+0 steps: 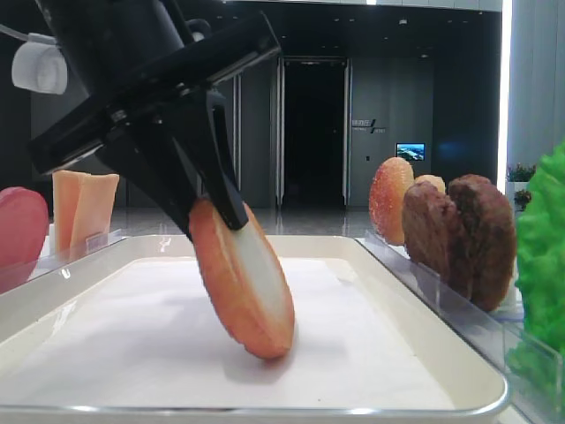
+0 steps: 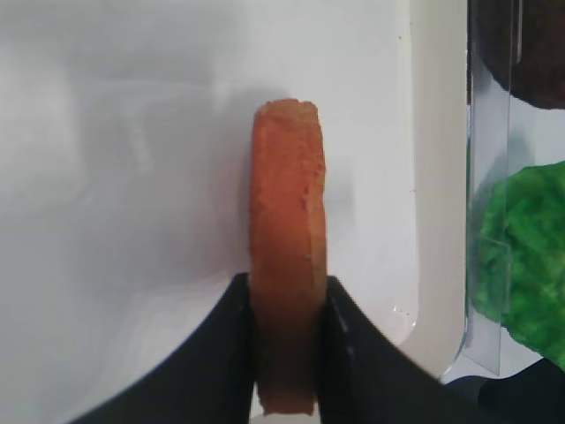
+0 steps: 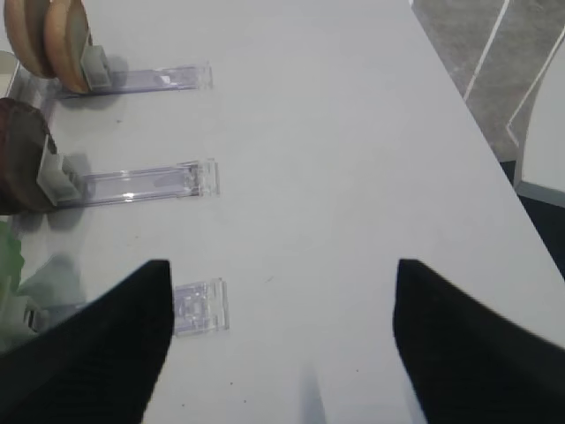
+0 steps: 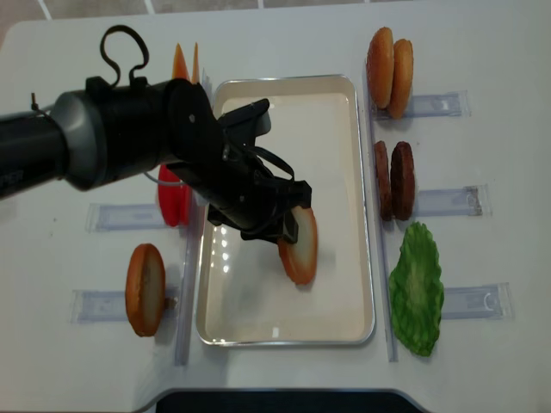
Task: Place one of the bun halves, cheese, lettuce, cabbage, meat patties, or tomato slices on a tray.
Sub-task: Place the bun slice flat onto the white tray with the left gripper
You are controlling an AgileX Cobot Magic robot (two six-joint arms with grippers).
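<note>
I am in the placing step: my left gripper (image 2: 284,353) has its fingers (image 2: 221,353) closed tight on a bun half (image 2: 284,247), one on each flat face, and the bun stands on edge, tilted, over the tray (image 1: 424,291). In the low front view its lower rim seems to touch the tray floor, or is just above it; I cannot say which for sure. From above, the bun half is near the middle of the tray, a little toward the near right part. I judge the task is almost done. The next move, I think, calls for lowering a little more so the bun leans down flat, then opening the fingers slowly, because released on edge it can roll or fall over toward the tray wall. The right gripper (image 3: 282,344) is apart over the bare bench (image 3: 353,132), its fingers spread wide and holding nothing. Further away, the patties (image 4: 392,179), the lettuce (image 4: 417,288) and two more bun halves (image 4: 389,58) wait in their holders on the right side.
</note>
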